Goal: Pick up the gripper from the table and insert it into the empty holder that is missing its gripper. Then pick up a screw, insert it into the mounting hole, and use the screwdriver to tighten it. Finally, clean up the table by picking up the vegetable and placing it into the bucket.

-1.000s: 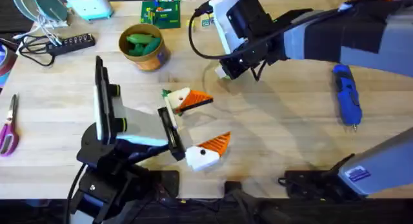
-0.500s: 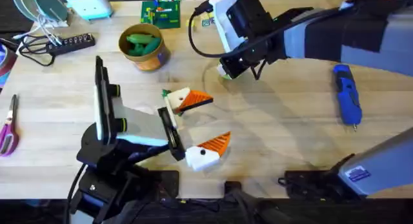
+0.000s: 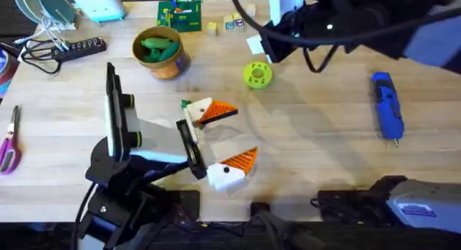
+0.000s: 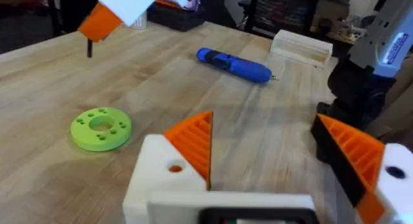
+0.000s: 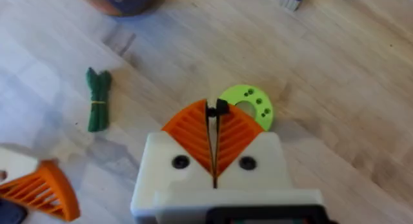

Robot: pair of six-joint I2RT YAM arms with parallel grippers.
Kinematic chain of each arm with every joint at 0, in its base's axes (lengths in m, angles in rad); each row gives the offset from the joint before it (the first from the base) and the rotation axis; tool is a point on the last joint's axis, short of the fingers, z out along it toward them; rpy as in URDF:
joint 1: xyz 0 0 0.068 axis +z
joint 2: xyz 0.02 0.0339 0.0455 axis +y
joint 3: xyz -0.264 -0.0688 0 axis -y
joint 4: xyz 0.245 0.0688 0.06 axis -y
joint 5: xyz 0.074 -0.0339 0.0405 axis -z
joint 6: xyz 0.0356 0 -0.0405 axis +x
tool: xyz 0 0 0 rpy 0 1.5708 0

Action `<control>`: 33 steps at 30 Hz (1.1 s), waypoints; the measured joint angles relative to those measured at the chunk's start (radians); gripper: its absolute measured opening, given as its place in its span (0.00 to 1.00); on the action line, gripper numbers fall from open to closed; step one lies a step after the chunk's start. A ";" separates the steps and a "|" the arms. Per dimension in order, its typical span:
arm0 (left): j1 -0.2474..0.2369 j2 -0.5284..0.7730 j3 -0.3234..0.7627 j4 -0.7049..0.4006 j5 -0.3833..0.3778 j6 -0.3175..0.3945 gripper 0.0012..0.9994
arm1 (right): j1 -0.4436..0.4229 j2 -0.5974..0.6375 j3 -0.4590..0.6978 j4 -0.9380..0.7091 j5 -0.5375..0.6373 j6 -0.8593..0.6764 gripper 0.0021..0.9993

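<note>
Screw [image 5: 211, 110] sat clenched in the right gripper [image 5: 213, 113] just above the green disc [image 5: 248, 104] – left gripper [image 3: 238, 135] spread open beside that disc – so the next move, I judge, called for carrying it to the holder [image 4: 161, 182] and its mounting hole [image 4: 175, 167].

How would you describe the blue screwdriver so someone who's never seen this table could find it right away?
Look at the wooden table from above and go to its right-hand side. There the screwdriver lies flat, alone on bare wood, well right of the green round disc. It is the only bright blue thing on that side: a thick blue handle with a short thin metal tip.
</note>
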 joint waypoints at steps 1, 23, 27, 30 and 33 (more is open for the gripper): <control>0.000 0.000 0.000 0.000 0.000 0.000 0.99 | 0.009 -0.017 0.009 -0.031 -0.003 0.007 0.01; 0.000 0.000 0.000 0.000 0.000 0.000 0.99 | 0.415 -0.023 0.265 -0.349 -0.086 0.061 0.01; 0.000 0.000 0.000 0.000 0.000 0.000 0.99 | 0.428 -0.020 0.265 -0.345 -0.088 0.068 0.01; 0.000 0.000 0.000 0.000 0.000 0.000 0.99 | 0.428 -0.009 0.266 -0.346 -0.089 0.073 0.01; 0.000 0.000 0.000 0.000 0.000 0.000 0.99 | 0.428 0.014 0.265 -0.348 -0.089 0.077 0.01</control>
